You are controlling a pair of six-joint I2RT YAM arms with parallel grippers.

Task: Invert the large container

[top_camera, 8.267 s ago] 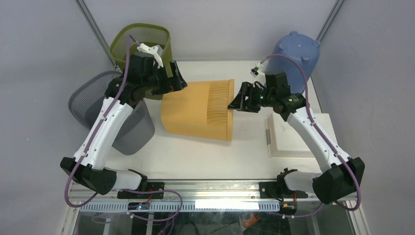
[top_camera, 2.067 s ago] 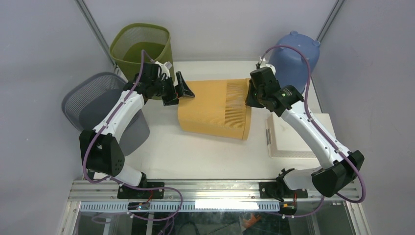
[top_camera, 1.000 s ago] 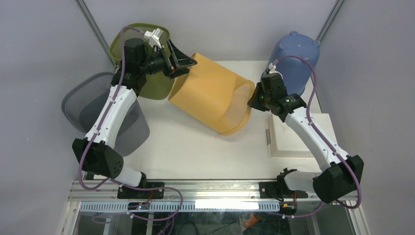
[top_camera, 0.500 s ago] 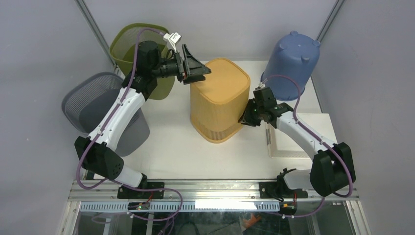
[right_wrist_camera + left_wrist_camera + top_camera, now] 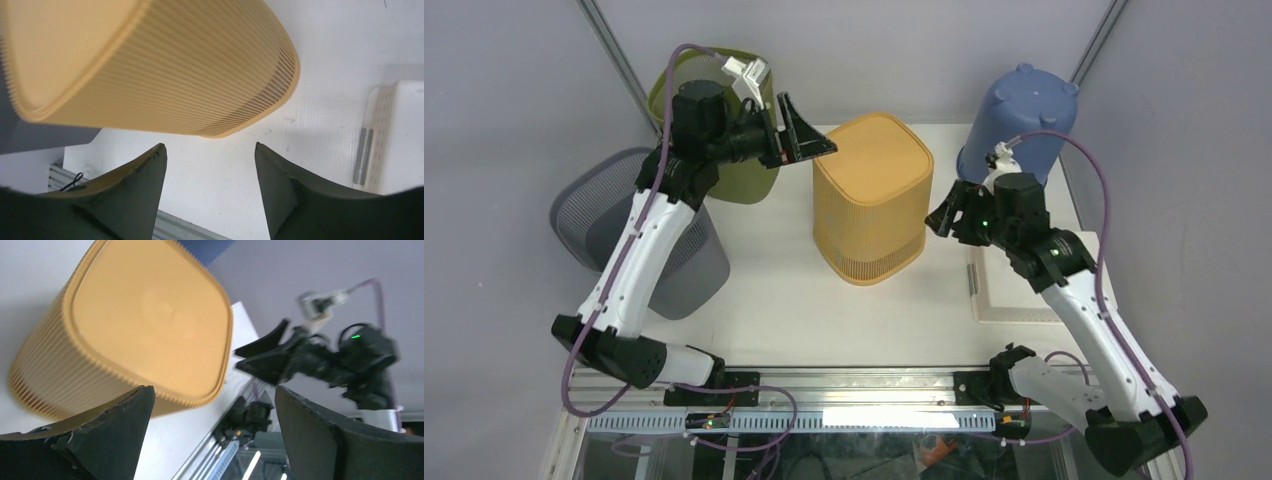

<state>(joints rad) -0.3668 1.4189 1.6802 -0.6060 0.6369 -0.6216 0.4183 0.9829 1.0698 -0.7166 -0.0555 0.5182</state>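
Note:
The large orange ribbed container (image 5: 869, 195) stands upside down on the white table, its closed base facing up. It also shows in the left wrist view (image 5: 130, 330) and the right wrist view (image 5: 150, 70). My left gripper (image 5: 809, 140) is open and empty, raised just left of the container's top edge, apart from it. My right gripper (image 5: 944, 215) is open and empty, just right of the container's side, not touching it.
A green mesh bin (image 5: 714, 100) stands at the back left, a grey mesh bin (image 5: 639, 235) lies at the left, and a blue upturned bucket (image 5: 1019, 120) is at the back right. A white box (image 5: 1024, 290) lies at the right.
The container went from lying on its side to standing upside down. Both grippers have let go; the left drew back to the left and the right lifted away to the right.

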